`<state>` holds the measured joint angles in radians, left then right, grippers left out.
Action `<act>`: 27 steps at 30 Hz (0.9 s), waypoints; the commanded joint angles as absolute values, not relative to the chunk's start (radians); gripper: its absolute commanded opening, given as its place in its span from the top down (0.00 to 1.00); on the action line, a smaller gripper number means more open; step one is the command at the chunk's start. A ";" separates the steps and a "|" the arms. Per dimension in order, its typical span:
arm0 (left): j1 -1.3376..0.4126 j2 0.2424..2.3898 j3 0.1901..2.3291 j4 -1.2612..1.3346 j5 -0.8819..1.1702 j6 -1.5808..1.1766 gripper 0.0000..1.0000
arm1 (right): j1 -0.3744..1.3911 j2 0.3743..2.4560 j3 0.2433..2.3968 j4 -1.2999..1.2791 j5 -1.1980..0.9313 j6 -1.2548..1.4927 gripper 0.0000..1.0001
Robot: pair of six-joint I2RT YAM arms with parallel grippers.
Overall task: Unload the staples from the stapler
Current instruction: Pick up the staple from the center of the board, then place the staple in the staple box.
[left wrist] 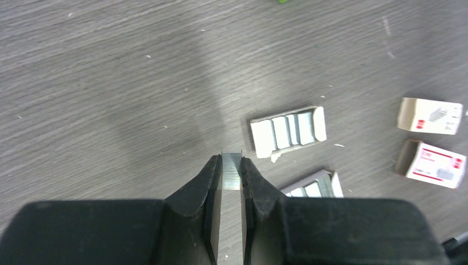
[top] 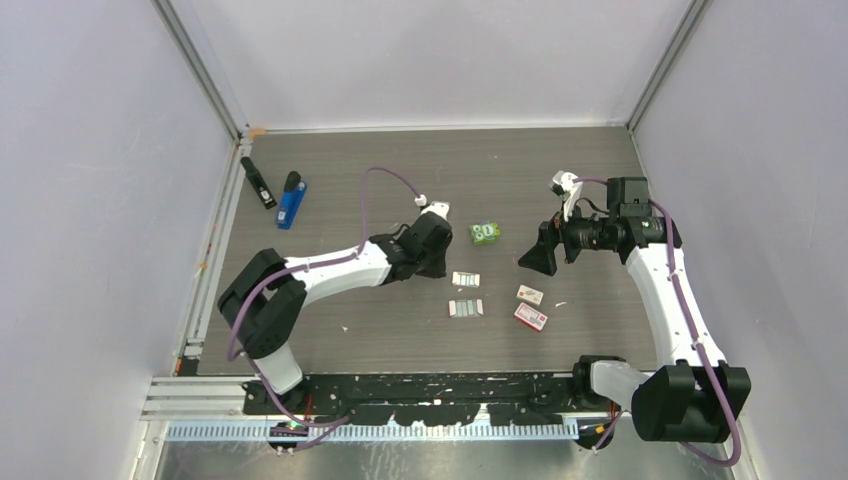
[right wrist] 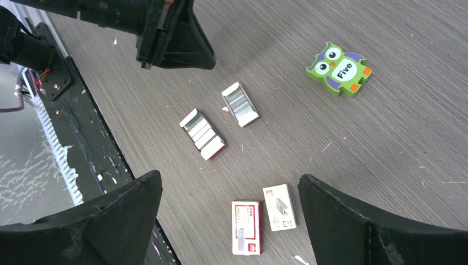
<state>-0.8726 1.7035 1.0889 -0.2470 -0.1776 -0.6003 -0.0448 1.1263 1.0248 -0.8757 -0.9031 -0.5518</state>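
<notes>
The left gripper is closed on a short strip of staples, which is pinched between the fingertips in the lower middle of the left wrist view, over the grey table. The blue stapler is seen lying in the upper left of the top view, well apart from both arms. The right gripper is held wide open above two red-and-white boxes. Two open cardboard trays lie right of the held strip.

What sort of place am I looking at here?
Likely a robot lab test cell: plain white panels enclose the table, and the left arm and right arm are mounted at its near edge.
</notes>
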 commanded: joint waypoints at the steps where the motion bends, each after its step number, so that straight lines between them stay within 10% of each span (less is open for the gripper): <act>1: -0.903 1.628 1.052 -0.124 -0.183 -0.644 1.00 | -0.040 1.127 1.066 -1.062 -1.020 -0.806 0.03; 27: -1.125 1.820 1.261 -0.280 -0.603 -0.868 1.00 | -0.040 1.126 1.066 -1.069 -1.023 -0.813 0.03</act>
